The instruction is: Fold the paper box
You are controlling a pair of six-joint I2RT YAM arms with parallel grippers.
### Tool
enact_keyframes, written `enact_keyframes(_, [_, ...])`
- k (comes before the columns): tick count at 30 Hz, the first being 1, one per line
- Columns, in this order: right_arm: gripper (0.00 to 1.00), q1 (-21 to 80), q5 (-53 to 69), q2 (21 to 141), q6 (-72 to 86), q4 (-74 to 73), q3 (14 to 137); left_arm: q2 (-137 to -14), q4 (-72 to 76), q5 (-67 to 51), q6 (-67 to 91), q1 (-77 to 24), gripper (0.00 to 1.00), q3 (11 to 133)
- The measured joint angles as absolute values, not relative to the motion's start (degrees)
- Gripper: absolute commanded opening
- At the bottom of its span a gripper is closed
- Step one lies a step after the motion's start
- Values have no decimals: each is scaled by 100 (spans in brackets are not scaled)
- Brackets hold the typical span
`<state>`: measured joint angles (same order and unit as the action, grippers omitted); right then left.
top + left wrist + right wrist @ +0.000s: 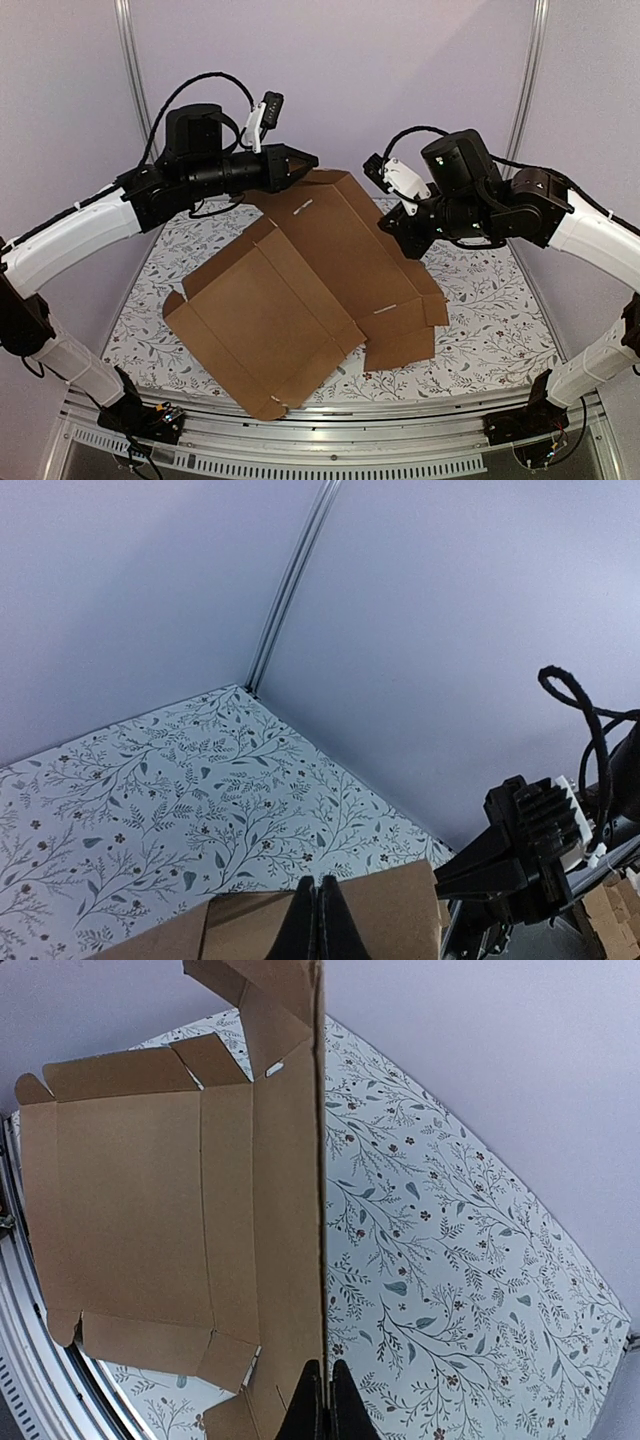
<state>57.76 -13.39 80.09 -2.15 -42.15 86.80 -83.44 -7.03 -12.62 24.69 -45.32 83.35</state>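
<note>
Right tool (325, 1368): jaws closed tight. In the right wrist view a cardboard panel stands edge-on and runs straight down into the tips, so it looks like a thin pinch on that panel's edge.

Left tool (317, 885): jaws also closed, tips at the far top edge of the cardboard. Whether it actually pinches the sheet or only touches it can't be told.

The paper box (270, 320) is over mid-table. It is one die-cut sheet, mostly unfolded. The near big panel hangs tilted above the table (500, 320). The far panel is lifted and tilted up between the two tools. Small side flaps stick out at the right and near corners, and none is tucked yet.

Risks, judged:
- The pinch is at the very edge of a thin sheet, so a slip would drop the panel flat again.
- Nothing pins the near panel, so the whole sheet may swing in the air instead of bending at the crease.
- If the two arms move unevenly, the panel twists. The fold could then land off the scored line or tear at a slot.
- If the left tool is only touching, the right side carries the whole panel and the sheet would swing.

Count: 1 paper box, 2 tools, 1 table.
</note>
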Motion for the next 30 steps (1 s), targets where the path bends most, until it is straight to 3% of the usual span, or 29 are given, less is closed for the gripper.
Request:
enact_keyframes(12, [0,5778,-1730,8099,-115,-4213,8984,-8361,-1468,-1573,2178,-4530,0,8466])
enact_keyframes(30, [0,5900,-1787,8333,196,-4101,9013,-8739,-1391,-1778,2300,-4582,0,8729])
